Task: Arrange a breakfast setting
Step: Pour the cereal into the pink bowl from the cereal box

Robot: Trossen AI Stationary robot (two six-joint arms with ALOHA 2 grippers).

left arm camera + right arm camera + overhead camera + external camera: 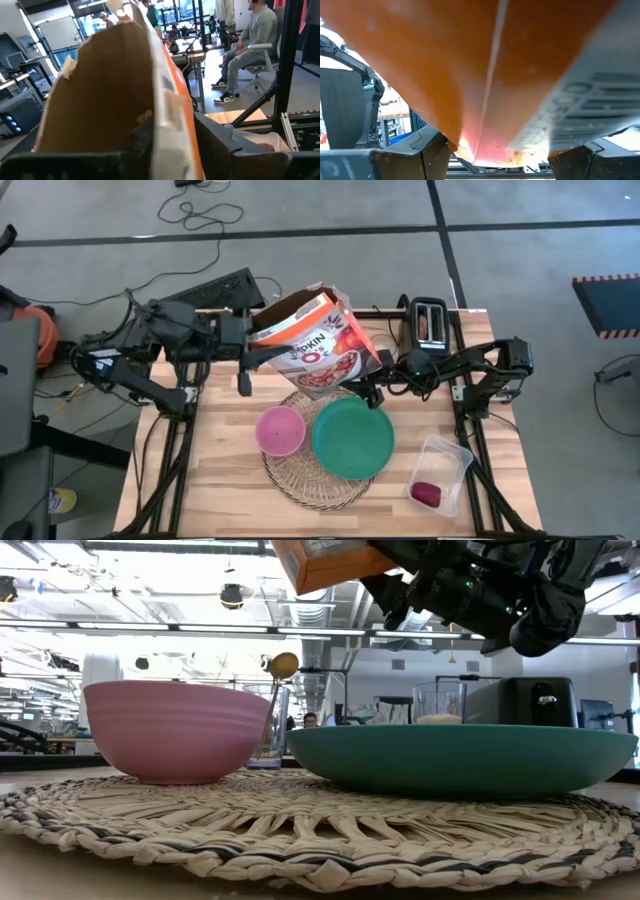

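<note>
Left gripper (262, 352): grips the cereal box's (312, 340) open top edge, above the table's (230, 480) far side.
Pink bowl (280, 430): on wicker mat (310, 480), below the box.
Teal plate (352, 437): just right of the bowl, on the mat.
Right gripper (372, 375): clamps the box's bottom corner, just beyond the plate.

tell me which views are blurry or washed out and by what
Right wrist view: the cereal box fills the frame as an orange smear, too close to focus. Left wrist view: box flap soft and blurred. Low view: bright ceiling lights behind the pink bowl and teal plate. High view: evenly lit and sharp.
</note>
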